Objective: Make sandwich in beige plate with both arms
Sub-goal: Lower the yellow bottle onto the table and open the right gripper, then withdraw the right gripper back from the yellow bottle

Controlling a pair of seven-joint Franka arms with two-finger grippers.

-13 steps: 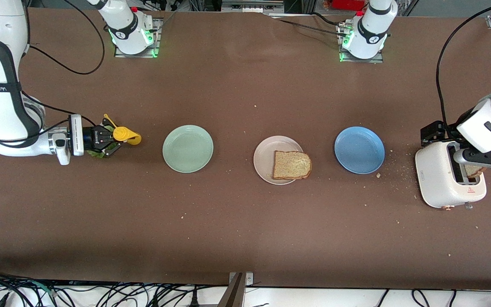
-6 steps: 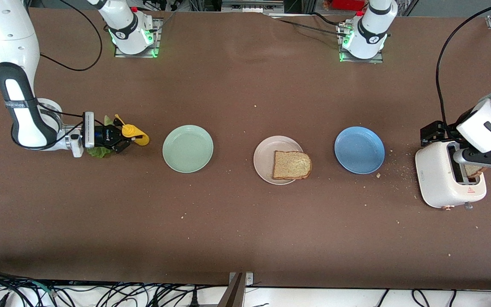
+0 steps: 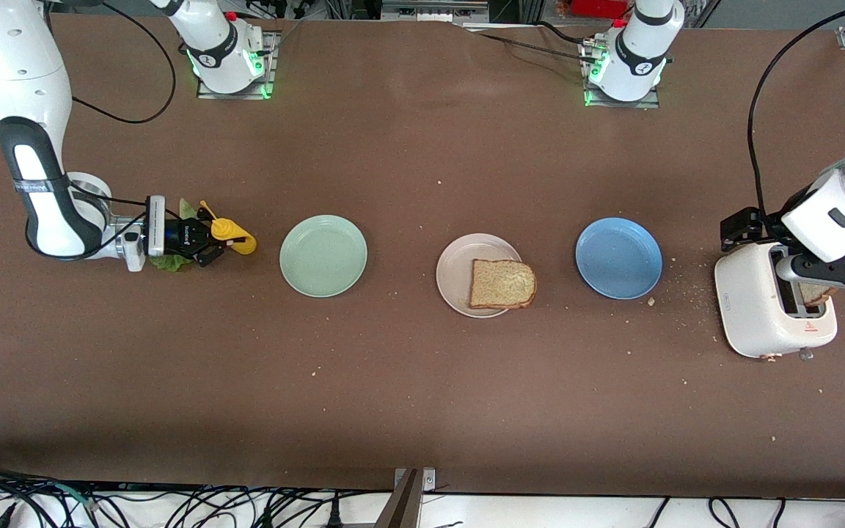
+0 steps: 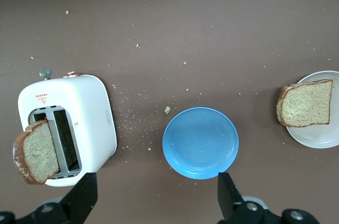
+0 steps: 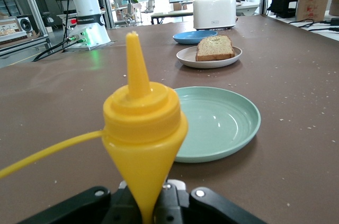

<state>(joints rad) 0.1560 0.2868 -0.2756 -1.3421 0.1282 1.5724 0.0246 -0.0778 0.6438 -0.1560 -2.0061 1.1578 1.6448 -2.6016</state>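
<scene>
Right pincer [image 3: 211,240] sits low at the right arm's end of the table [image 3: 408,381], fingers pinched tight on a yellow squeeze bottle [image 3: 232,236]. In the right wrist view the bottle [image 5: 142,139] has a pointed nozzle, a round ribbed shoulder and a body narrowing to where the fingers grip it. A crinkled green lettuce leaf [image 3: 170,261] lies on the table under the pincer, partly hidden by it.

Next along, toward the left arm's end: mint-green plate [image 3: 323,256], nothing on it. Then the beige plate [image 3: 459,273], round, pale pinkish-beige, shallow w/ raised rim, about mid-table. One bread slice [image 3: 502,284] lies flat on it, square, brown wholegrain, darker crust; its edge toward the left arm's end overhangs the rim. No lettuce or second slice on it, so sandwich not assembled yet. Blue plate [image 3: 618,257] comes next, bare, w/ crumbs scattered on the table between it and the toaster.

Left pincer [image 4: 153,197] hangs over the table near the toaster, fingers spread wide, holding nothing. White toaster [image 3: 767,308] stands at the left arm's end of the table. Second slice [image 4: 36,152] sticks up out of one slot, tilted, same brown wholegrain look. From the left wrist view the blue plate [image 4: 200,142] shows between toaster [image 4: 79,118] and beige plate [image 4: 320,131].
</scene>
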